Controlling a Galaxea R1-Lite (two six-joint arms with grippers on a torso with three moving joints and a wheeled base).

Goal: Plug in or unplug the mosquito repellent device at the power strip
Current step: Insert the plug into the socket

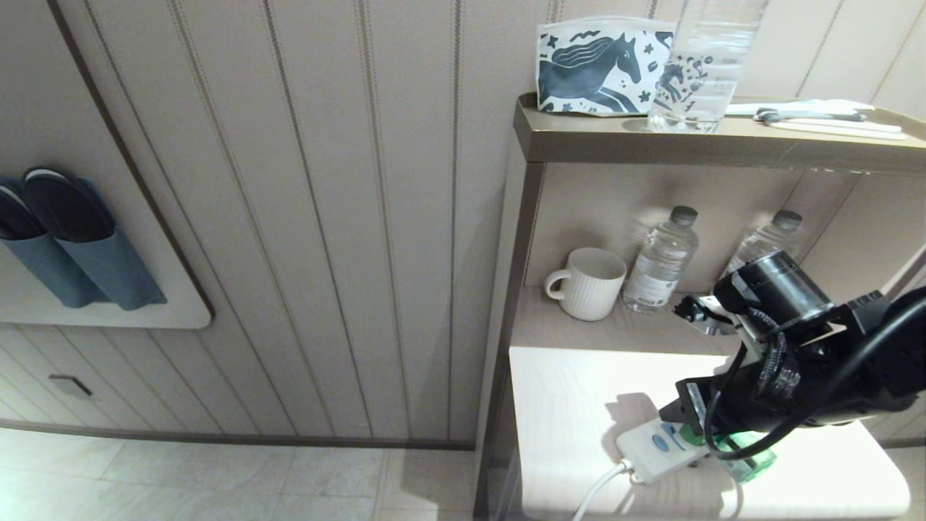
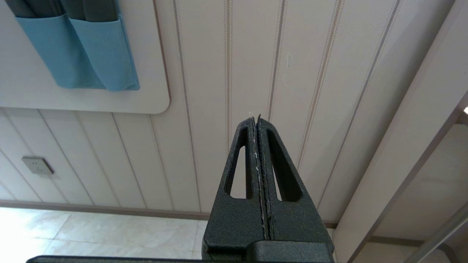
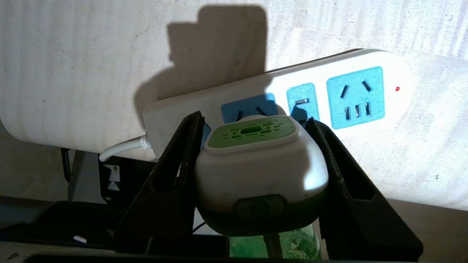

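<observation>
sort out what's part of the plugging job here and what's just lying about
Part of the job:
- mosquito repellent device, clamped in the right tool
- power strip, on the white tabletop

Just lying about:
- mug
- two water bottles on the shelf
- horse-print pouch
- slippers in wall pockets
- left tool, shut and away from the work

No readable text anywhere; water bottle (image 1: 660,262) label print too small to read, pouch (image 1: 595,66) shows only horse drawings.
</observation>
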